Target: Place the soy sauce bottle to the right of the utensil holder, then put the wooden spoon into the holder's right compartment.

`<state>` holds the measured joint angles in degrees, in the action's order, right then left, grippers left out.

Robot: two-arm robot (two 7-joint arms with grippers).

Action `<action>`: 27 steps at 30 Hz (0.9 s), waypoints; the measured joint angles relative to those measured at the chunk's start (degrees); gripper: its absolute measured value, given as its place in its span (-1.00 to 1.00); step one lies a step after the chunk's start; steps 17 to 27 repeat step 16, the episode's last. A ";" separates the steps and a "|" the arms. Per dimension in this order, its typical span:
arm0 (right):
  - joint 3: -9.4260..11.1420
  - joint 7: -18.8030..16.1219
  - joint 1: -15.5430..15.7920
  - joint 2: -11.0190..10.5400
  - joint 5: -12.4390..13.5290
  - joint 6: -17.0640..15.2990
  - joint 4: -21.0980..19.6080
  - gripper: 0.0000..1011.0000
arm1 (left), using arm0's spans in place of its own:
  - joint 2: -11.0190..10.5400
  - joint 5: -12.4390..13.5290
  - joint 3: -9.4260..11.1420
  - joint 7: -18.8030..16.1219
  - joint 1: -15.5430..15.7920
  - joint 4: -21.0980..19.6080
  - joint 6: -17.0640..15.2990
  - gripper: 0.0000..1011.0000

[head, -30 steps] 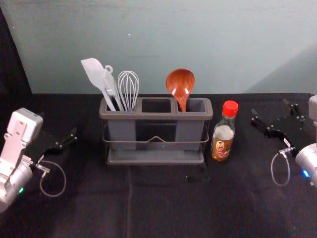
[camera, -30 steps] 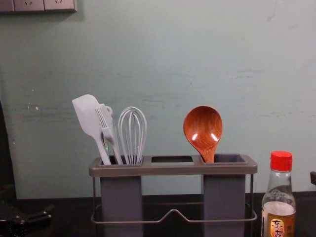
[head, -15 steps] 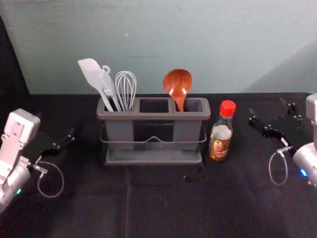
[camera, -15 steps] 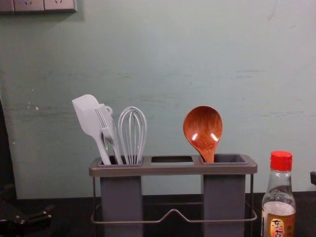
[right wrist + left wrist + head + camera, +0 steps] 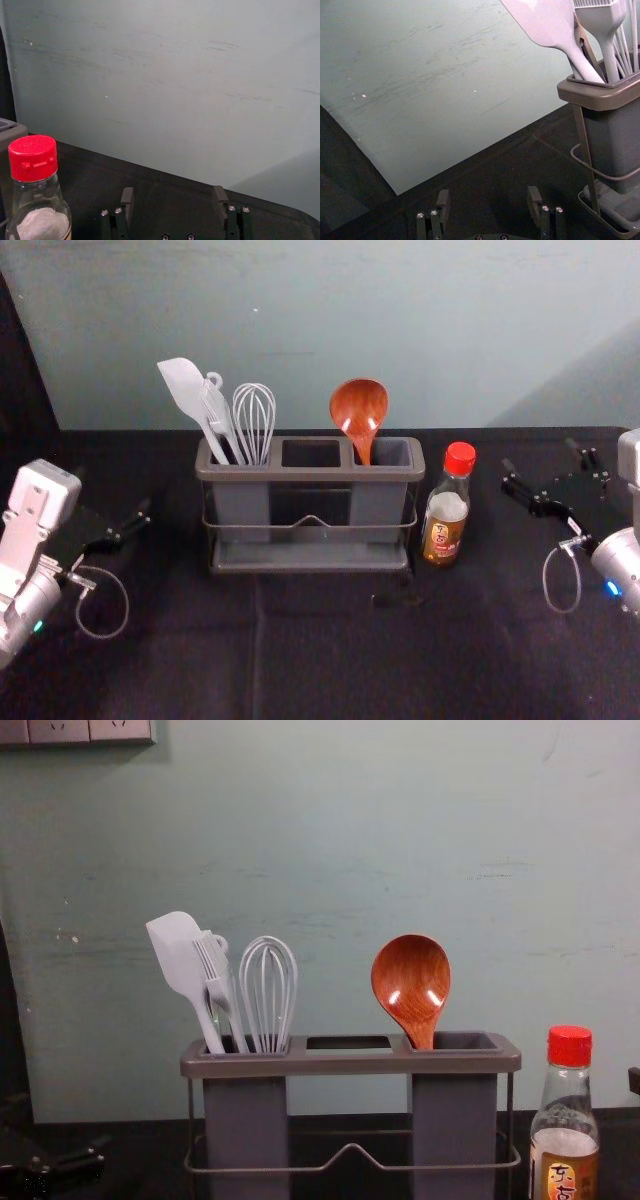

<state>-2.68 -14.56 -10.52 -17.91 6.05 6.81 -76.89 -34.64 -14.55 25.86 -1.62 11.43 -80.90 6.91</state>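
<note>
Head view: soy sauce bottle (image 5: 445, 530) is parked on the bench (image 5: 330, 660), just right of the utensil holder (image 5: 310, 476), wooden spoon (image 5: 358, 408) slotted in its right compartment (image 5: 377, 505). Left hand (image 5: 114, 489) is held left of the holder, right hand (image 5: 540, 454) beyond the bottle.

Left wrist view: left hand (image 5: 489, 191) spread open.

Right wrist view: right hand (image 5: 173, 190) opened wide too.

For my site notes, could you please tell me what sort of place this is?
Likely a lab's mock kitchen: utensil holder and soy sauce bottle between left gripper and right gripper.

Bottle (image 5: 444, 528) right of holder (image 5: 314, 474), spoon (image 5: 358, 407) in right compartment (image 5: 377, 506)
</note>
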 joint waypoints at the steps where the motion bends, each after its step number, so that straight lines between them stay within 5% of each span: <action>1: 0.00 0.00 0.00 0.00 0.00 0.00 0.00 0.98 | 0.00 0.00 0.00 0.00 0.00 0.00 0.00 1.00; 27: 0.00 0.00 0.00 0.00 0.00 0.00 0.00 0.98 | 0.00 0.00 0.00 0.00 0.00 0.00 0.00 1.00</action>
